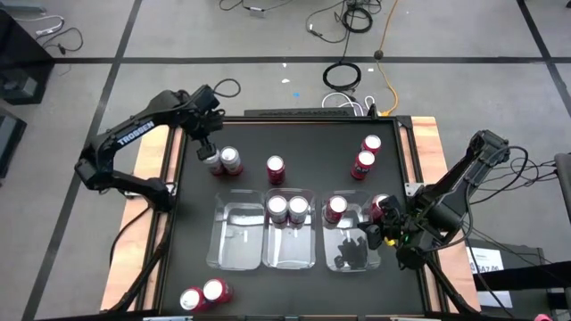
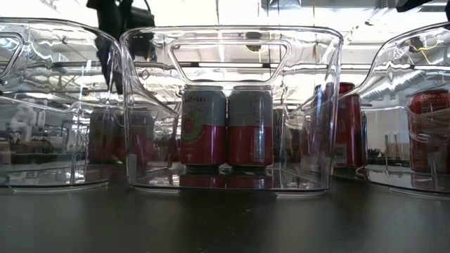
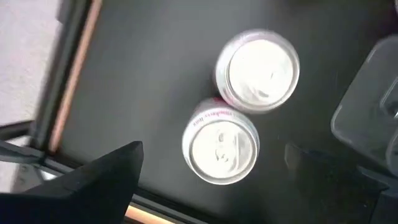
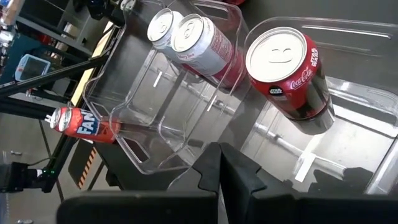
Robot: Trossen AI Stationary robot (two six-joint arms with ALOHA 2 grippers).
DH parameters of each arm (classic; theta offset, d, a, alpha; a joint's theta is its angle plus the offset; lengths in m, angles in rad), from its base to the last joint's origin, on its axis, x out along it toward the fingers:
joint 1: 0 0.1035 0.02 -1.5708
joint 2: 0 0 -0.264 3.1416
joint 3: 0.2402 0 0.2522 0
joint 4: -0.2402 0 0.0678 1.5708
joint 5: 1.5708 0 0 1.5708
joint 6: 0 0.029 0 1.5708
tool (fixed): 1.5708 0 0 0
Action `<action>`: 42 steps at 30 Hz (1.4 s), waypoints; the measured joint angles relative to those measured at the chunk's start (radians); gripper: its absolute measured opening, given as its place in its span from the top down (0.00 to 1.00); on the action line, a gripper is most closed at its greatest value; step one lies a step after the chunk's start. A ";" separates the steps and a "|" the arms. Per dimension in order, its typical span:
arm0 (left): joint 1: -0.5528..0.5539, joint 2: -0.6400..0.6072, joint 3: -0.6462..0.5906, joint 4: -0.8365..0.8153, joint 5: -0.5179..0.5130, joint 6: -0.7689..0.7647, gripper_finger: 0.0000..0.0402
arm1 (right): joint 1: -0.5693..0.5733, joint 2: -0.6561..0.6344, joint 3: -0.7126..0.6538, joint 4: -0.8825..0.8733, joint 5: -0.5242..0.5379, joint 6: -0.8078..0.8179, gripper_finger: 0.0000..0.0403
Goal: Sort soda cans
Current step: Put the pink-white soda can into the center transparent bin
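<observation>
Soda cans [image 1: 225, 161] stand upright, axes vertical, near table's left edge [image 1: 175, 169] w/ left gripper [image 1: 204, 143] wide open, empty, above; right gripper [image 1: 385, 230] shut, empty.

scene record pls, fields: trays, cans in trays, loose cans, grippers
trays: three clear plastic rectangular trays side by side, table centre
cans in trays: two silver-and-red soda cans in the middle tray; one red Coca-Cola can in the right tray; left tray has none
loose cans: pair of cans far left, single can, pair far right, pair near edge
left gripper: open, over the far-left pair
right gripper: shut, over the right tray
</observation>
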 joint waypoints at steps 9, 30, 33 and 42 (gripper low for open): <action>0.021 0.001 -0.175 0.136 0.058 0.016 0.00 | 0.000 0.025 0.000 0.031 0.000 0.006 1.00; 0.029 0.000 -0.348 0.286 -0.017 -0.040 0.12 | 0.000 0.078 0.000 0.129 -0.002 0.006 1.00; 0.029 0.000 -0.348 0.281 -0.018 -0.060 0.20 | 0.000 0.078 0.000 0.131 -0.002 0.006 1.00; 0.030 -0.024 -0.325 0.204 -0.093 -0.137 0.20 | 0.000 0.078 0.000 0.130 -0.002 -0.012 1.00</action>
